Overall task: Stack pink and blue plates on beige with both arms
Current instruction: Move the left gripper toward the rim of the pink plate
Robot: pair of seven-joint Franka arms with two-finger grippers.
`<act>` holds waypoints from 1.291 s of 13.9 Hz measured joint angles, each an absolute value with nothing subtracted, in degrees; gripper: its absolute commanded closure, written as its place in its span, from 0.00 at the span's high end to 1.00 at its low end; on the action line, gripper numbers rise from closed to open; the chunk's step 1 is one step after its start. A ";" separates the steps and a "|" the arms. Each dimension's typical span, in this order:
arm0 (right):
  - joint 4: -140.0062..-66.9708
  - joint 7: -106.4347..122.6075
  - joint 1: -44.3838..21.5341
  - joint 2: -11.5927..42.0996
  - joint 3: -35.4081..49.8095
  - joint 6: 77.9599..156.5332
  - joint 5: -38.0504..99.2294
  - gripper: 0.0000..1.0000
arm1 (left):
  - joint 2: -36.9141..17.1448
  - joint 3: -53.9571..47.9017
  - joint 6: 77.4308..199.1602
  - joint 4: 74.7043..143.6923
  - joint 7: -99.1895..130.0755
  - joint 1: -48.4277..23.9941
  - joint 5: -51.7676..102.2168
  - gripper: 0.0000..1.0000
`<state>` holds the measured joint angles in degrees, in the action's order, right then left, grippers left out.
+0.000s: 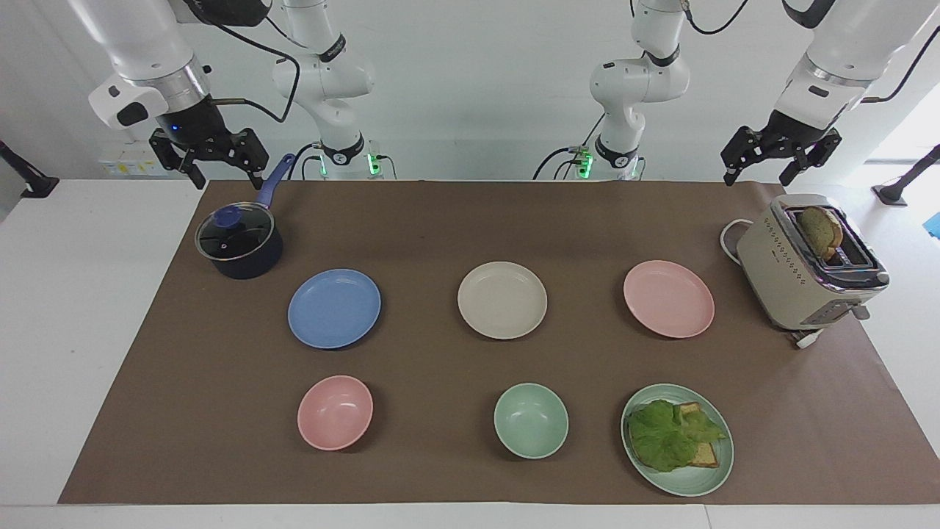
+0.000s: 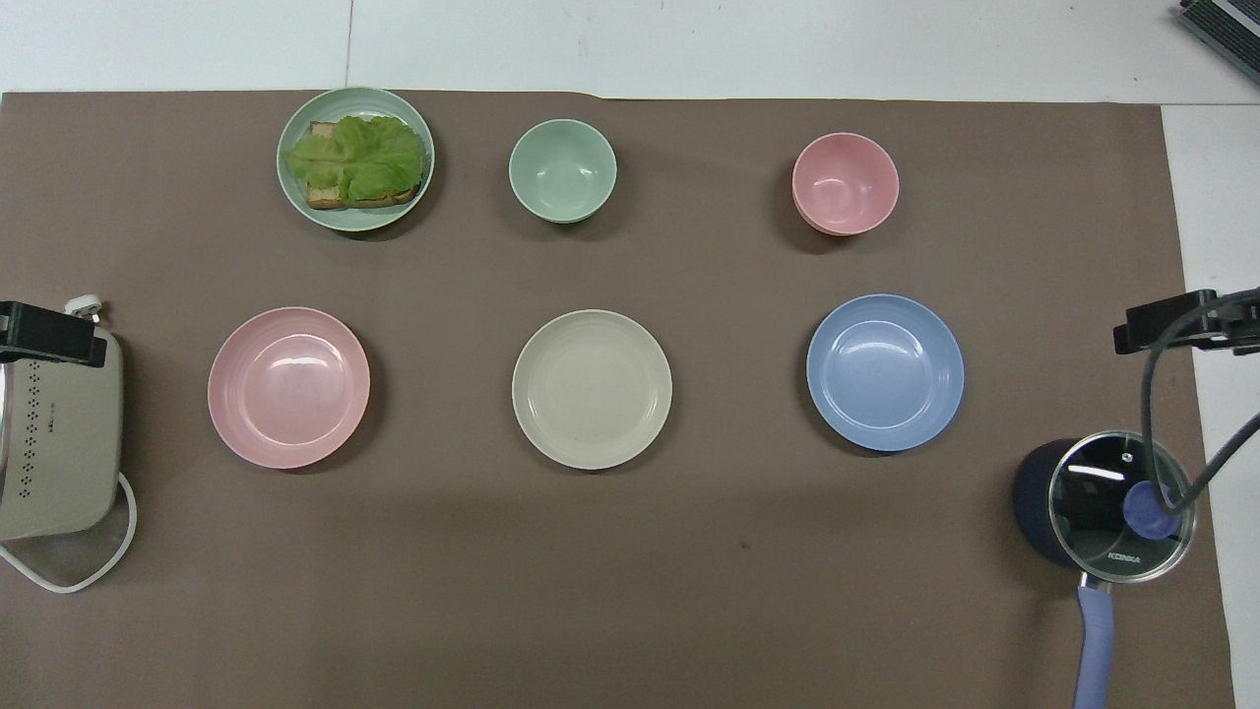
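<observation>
Three equal round plates lie in a row across the brown mat. The beige plate (image 1: 502, 300) (image 2: 592, 389) is in the middle. Toward the right arm's end lies the blue plate (image 1: 334, 308) (image 2: 885, 372), toward the left arm's end the pink plate (image 1: 668, 298) (image 2: 288, 386). All three lie flat, apart and bare. My right gripper (image 1: 226, 173) hangs open in the air over the pot's end of the mat, holding nothing. Above the toaster's end of the mat my left gripper (image 1: 758, 173) also hangs open with nothing in it.
A dark blue pot (image 1: 239, 242) with a glass lid stands near the right arm. A beige toaster (image 1: 808, 268) holding a toast slice stands near the left arm. Farther from the robots sit a pink bowl (image 1: 335, 412), a green bowl (image 1: 530, 420) and a green plate (image 1: 709, 477) with lettuce and toast.
</observation>
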<state>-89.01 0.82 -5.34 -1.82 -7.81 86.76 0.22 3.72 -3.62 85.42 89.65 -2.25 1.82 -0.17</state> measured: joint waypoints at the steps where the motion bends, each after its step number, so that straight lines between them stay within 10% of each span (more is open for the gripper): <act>1: -89.01 0.82 -5.35 -1.82 -7.81 86.76 0.22 1.00 | 3.72 -3.61 85.42 89.65 -2.25 1.82 -0.17 1.00; 18: -89.01 0.82 -5.36 -1.82 -7.80 86.76 0.22 1.00 | 2.31 -2.84 108.31 113.73 -2.00 7.32 -0.13 1.00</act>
